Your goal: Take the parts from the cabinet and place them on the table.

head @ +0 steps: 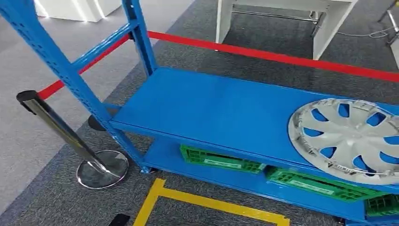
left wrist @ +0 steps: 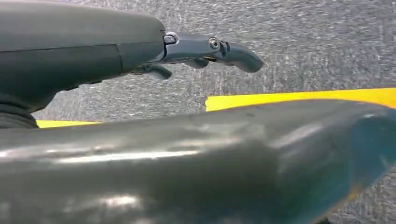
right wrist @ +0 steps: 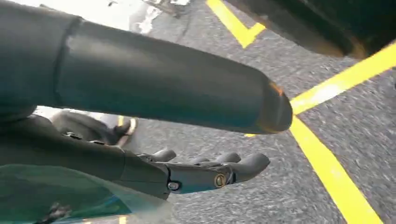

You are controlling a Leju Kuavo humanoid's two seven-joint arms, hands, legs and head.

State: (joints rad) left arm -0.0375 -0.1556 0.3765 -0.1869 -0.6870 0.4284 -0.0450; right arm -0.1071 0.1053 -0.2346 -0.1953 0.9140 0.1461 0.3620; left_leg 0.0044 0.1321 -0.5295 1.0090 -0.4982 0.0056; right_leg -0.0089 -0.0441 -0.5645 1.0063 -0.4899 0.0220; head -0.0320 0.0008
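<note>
- A silver wheel cover (head: pixel 350 139), the part to be taken, lies flat on the upper shelf (head: pixel 211 110) of the blue cabinet (head: pixel 141 42), at the right end of that shelf as the head view shows it; its right side runs past the picture's edge.
- Blue shelf surface shows through the openings between the cover's spokes.
- The lower shelf (head: pixel 162 157) carries green plastic crates (head: pixel 221 160) lying side by side, partly hidden under the upper shelf's front edge.
- Behind the cabinet a red barrier belt (head: pixel 282 57) crosses the grey carpet, and a chrome stanchion post (head: pixel 61 127) with a round base stands near the cabinet's left front upright.
- A white desk (head: pixel 324 23) stands beyond the belt, well apart from the cabinet.
- Yellow floor tape (head: pixel 207 202) marks a corner on the carpet in front of the cabinet.
- The left hand (left wrist: pixel 201 51) hangs over the carpet and a strip of yellow tape, its fingers (left wrist: pixel 238 55) extended and slightly curved, holding nothing.
- The right hand (right wrist: pixel 205 172) also hangs over the carpet with yellow lines beneath it, its fingers (right wrist: pixel 247 165) stretched out side by side and empty, the thick thumb (right wrist: pixel 187 88) lying apart from them.
</note>
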